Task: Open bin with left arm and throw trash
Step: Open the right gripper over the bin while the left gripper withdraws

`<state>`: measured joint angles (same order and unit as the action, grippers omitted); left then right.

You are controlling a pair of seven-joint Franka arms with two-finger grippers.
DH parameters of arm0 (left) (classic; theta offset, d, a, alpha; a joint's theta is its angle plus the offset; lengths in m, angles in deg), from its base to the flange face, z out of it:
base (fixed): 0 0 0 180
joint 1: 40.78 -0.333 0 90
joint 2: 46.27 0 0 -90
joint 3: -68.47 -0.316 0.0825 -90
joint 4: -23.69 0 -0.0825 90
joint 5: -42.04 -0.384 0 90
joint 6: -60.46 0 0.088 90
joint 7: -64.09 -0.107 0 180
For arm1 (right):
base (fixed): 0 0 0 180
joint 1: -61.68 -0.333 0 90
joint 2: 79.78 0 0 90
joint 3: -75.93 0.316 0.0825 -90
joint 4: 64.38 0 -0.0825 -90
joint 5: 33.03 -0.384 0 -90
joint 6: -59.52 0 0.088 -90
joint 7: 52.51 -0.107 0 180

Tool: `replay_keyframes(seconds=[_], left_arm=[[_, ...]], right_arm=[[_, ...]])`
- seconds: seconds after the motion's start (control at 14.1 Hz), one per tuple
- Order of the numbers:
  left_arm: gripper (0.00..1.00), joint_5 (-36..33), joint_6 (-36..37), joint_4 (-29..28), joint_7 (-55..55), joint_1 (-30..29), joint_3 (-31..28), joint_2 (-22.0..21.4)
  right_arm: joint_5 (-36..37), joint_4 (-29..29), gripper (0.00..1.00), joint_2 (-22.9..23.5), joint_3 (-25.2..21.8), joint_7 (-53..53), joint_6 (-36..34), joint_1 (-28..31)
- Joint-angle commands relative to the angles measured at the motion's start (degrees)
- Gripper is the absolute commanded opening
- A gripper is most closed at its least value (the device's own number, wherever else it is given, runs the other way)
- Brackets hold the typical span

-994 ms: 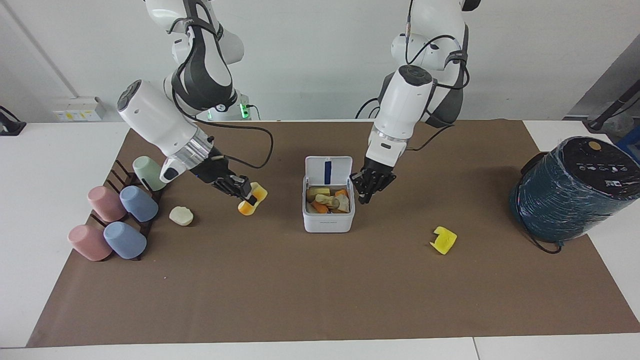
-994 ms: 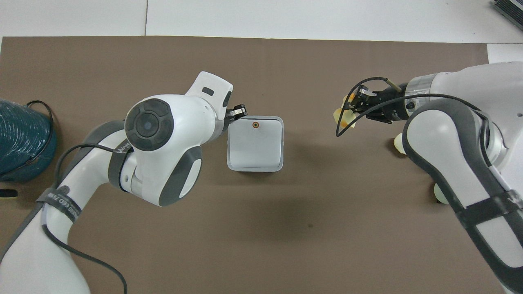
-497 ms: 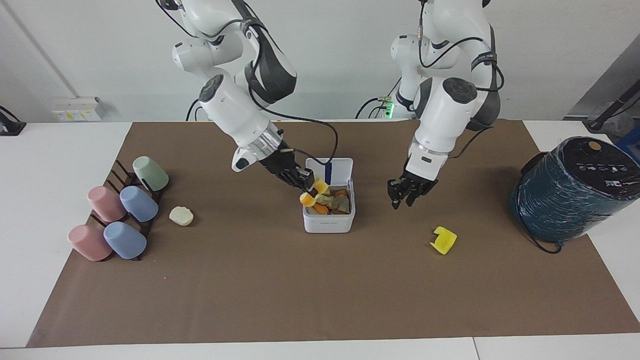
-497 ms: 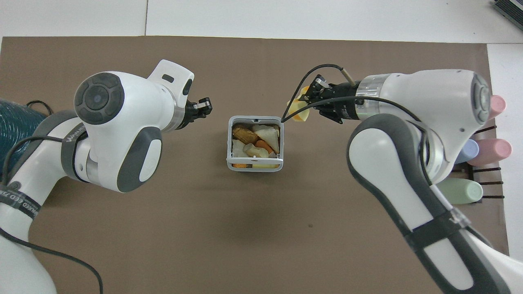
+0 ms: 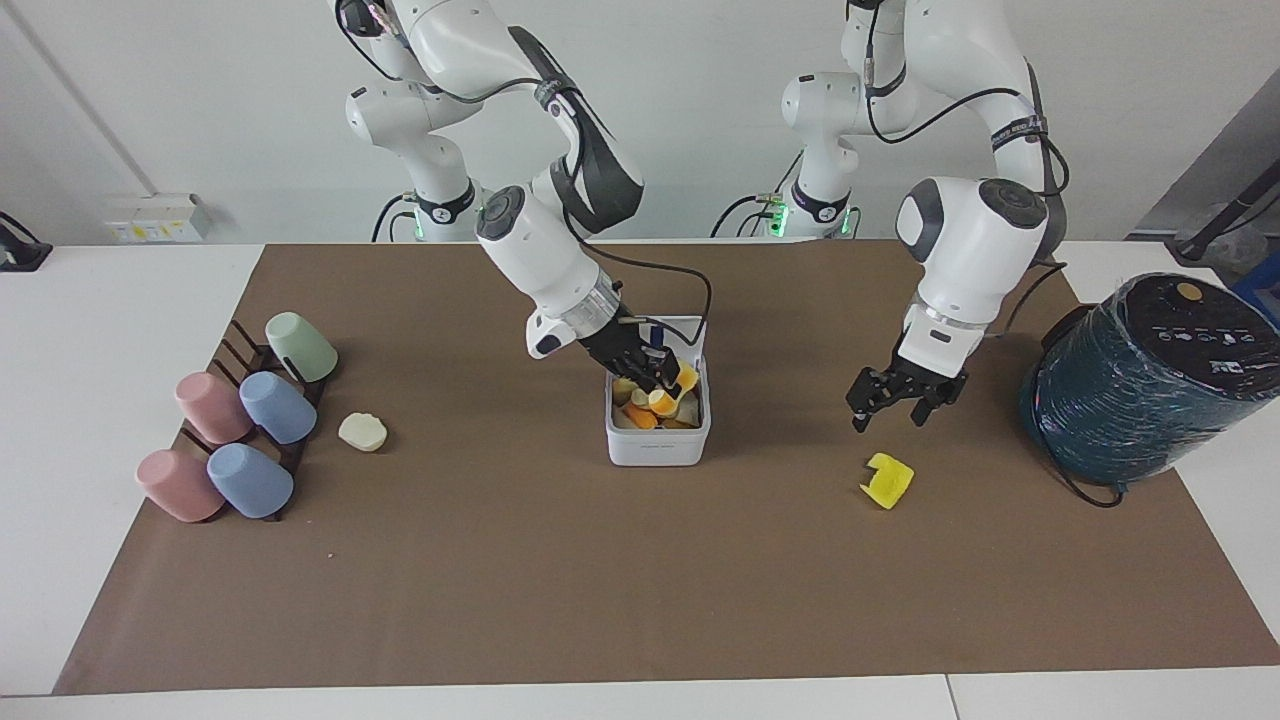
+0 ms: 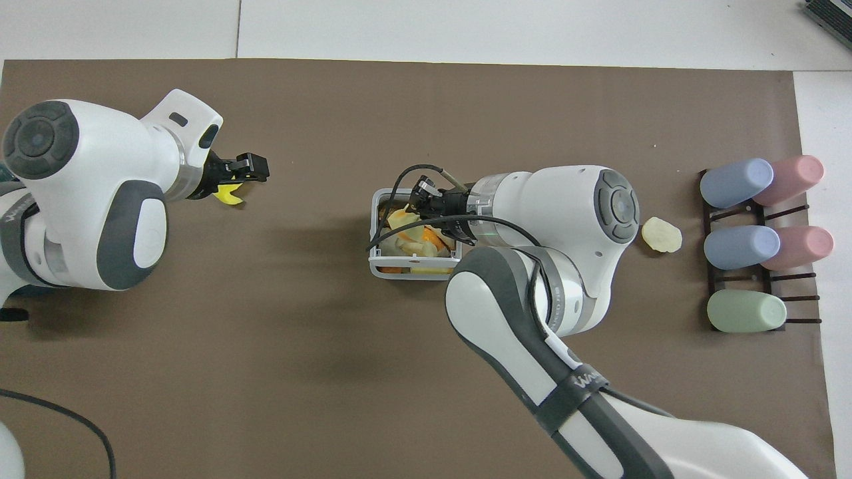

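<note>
The white bin (image 5: 657,445) stands mid-table with its lid (image 5: 685,330) hinged upright, and it holds several scraps. My right gripper (image 5: 660,380) is opening just above the bin (image 6: 413,273), with the yellow-and-orange wedge of trash (image 5: 680,382) at its tips over the scraps. My left gripper (image 5: 892,402) hangs open over the bright yellow notched piece (image 5: 887,481), clear of it. From above the left gripper (image 6: 256,170) partly covers that yellow piece (image 6: 229,195). The cream-white lump (image 5: 362,431) lies beside the cup rack, toward the right arm's end of the table.
A dark rack with several pastel cups (image 5: 240,425) stands at the right arm's end of the table. A big dark teal wrapped cylinder (image 5: 1150,385) sits at the left arm's end. A brown mat (image 5: 600,580) covers the table.
My right arm has carried the wedge from near the cups over to the bin. My left gripper has moved off from beside the bin to over the yellow piece and opened.
</note>
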<state>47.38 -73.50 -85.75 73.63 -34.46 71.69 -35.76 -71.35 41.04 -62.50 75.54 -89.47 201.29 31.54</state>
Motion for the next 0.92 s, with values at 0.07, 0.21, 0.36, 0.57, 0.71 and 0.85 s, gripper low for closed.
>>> replay_keyframes(seconds=[0.07, 0.21, 0.36, 0.57, 0.71, 0.85], left_arm=[[1.0, 0.37, -7.34, -1.65, -6.63, -0.87, 0.38, 3.36], [1.0, 0.28, -11.3, -1.48, -9.44, -1.22, 0.38, 6.0], [1.0, -0.07, -14.55, -1.3, -12.26, -1.4, 0.3, 8.9], [1.0, -0.07, -16.94, -1.39, -15.95, -2.45, 0.38, 10.84], [1.0, -0.07, -18.08, -1.48, -16.58, -2.45, 0.3, 11.72], [1.0, -0.16, -19.22, -1.65, -16.75, -2.45, 0.3, 12.42]], right_arm=[[-0.43, 0.13, 1.0, -0.49, -0.14, 0.4, 0.62, 0.17], [-0.17, 0.13, 1.0, -0.49, -0.14, 0.75, 0.62, 0.7], [-0.08, -0.22, 1.0, -0.49, -0.14, 0.67, 0.62, 0.44], [2.19, -0.31, 1.0, -0.84, -0.23, 0.76, 0.1, 0.7], [4.39, -1.09, 1.0, -1.46, -0.66, 0.76, -0.43, 0.87], [9.47, -1.8, 1.0, -3.3, -1.02, 0.76, -2.44, 2.97]])
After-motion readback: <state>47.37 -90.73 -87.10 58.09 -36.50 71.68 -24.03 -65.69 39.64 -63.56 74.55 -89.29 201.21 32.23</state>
